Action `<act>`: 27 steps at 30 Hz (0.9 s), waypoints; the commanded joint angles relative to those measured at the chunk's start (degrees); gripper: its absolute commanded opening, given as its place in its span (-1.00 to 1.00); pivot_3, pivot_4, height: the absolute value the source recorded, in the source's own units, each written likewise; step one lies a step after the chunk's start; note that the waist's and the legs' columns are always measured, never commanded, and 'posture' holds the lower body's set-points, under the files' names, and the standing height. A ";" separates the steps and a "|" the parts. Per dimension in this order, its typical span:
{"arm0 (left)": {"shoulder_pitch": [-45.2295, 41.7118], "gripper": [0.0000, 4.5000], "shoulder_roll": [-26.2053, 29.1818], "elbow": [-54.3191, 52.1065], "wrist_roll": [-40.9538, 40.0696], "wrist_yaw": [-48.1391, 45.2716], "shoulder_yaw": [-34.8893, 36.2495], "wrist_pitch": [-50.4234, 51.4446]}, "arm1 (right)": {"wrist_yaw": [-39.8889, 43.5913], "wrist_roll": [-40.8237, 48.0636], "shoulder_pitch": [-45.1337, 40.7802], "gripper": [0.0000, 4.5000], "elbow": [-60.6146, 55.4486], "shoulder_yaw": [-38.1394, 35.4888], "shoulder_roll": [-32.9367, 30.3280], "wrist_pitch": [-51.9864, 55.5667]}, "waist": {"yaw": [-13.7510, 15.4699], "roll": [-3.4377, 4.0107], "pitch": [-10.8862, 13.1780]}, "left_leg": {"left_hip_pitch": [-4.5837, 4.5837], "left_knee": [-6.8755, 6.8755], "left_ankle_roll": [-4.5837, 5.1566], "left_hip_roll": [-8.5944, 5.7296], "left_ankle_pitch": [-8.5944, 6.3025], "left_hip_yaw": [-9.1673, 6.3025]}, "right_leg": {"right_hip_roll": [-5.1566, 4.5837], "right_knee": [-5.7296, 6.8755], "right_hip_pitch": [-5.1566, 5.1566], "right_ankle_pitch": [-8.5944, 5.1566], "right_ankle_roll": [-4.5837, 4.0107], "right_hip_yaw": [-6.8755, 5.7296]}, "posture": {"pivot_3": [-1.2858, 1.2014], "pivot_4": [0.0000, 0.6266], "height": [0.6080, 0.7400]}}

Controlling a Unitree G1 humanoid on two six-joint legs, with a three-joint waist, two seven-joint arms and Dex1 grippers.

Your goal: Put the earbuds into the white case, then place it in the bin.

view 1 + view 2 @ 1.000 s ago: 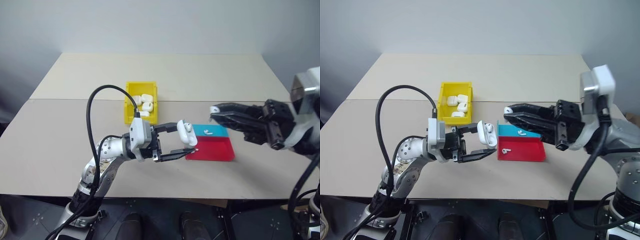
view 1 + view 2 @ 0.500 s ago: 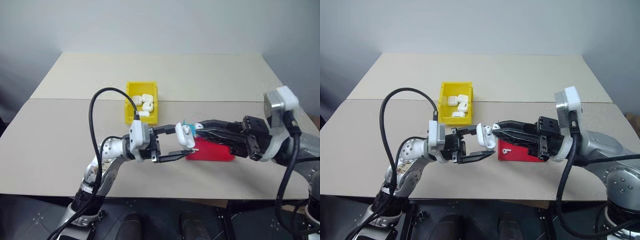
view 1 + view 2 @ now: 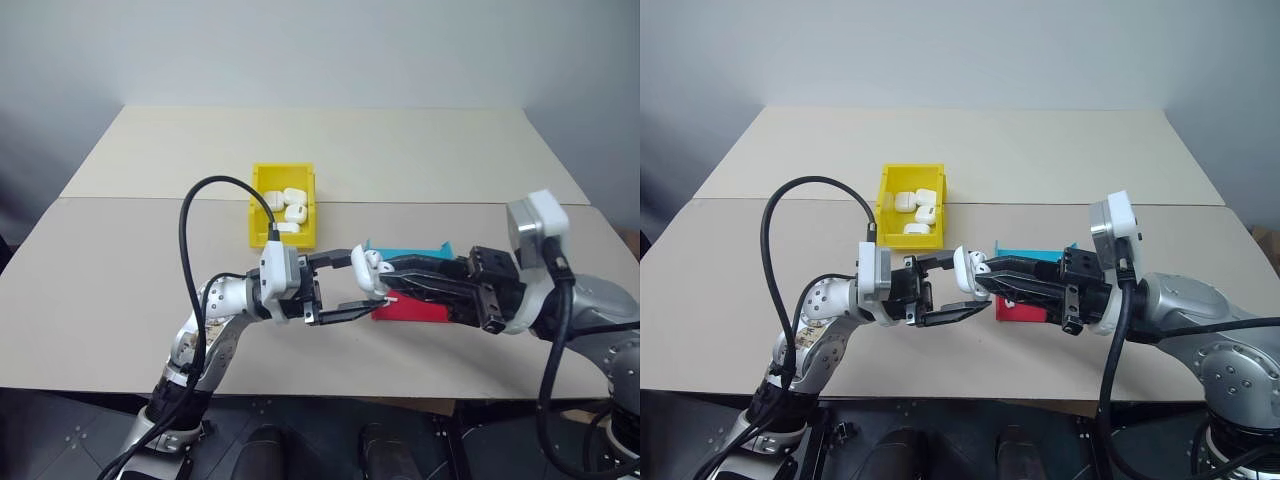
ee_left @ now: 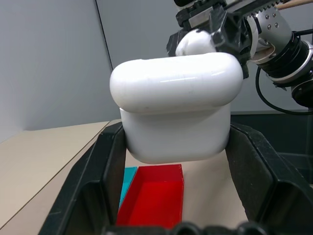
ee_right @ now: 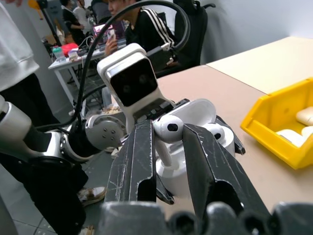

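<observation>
On the left, the left gripper point(image 3: 352, 284) hangs above the pale surface point(image 3: 120, 270) with its fingers clamped on the white case point(image 3: 367, 272), whose lid stands flipped open; behind it, further back, sits the bin point(image 3: 262, 210), yellow, already holding several white cases. Moving right, the right gripper point(image 3: 983, 279) reaches in level, its fingers pinched together on one of the earbuds point(image 5: 167, 128), the bulb showing between the tips and the stem pointing down over the case's open mouth. Beyond that lies a red and blue tray point(image 3: 420, 308), mostly hidden under the right arm. The risk, as I see it, is misalignment: if the stem meets the rim instead of its socket, the bud could tip out and drop, or the push could twist the smooth case in its grip
</observation>
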 commanded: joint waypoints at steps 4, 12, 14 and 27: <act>-0.91 0.23 -0.39 -1.70 -0.18 0.17 0.40 -1.25 | 0.95 -0.20 -0.18 -0.72 -0.70 0.21 -0.51 -2.39 | 0.02 0.00 0.00 | 0.00 0.00 0.00 0.00 0.00 0.00 | 0.00 0.00 0.00 0.00 0.00 0.00 | 0.03 -0.52 1.00; -1.05 0.23 -0.77 -1.60 -0.34 -0.09 0.47 -1.46 | 1.31 -1.92 0.83 -0.72 -0.84 1.25 -0.65 -2.97 | 0.01 0.00 0.00 | 0.00 0.00 0.00 0.00 0.00 0.00 | 0.00 0.00 0.00 0.00 0.00 0.00 | 0.03 -0.52 1.00; -1.04 0.23 -0.77 -1.62 -0.38 -0.15 0.51 -1.44 | 1.54 -2.57 0.98 -0.72 -0.70 1.32 -0.57 -3.37 | 0.01 0.00 0.00 | 0.00 0.00 0.00 0.00 0.00 0.00 | 0.00 0.00 0.00 0.00 0.00 0.00 | 0.03 -0.52 1.00; -1.17 0.23 -0.72 -1.15 0.05 -0.16 0.68 -1.55 | 5.36 -8.05 3.45 -0.15 -2.54 2.10 -0.97 -8.96 | 0.01 0.00 0.00 | 0.01 0.00 0.00 0.00 0.00 0.00 | 0.00 0.00 0.00 0.00 0.00 0.00 | 0.03 -0.52 1.00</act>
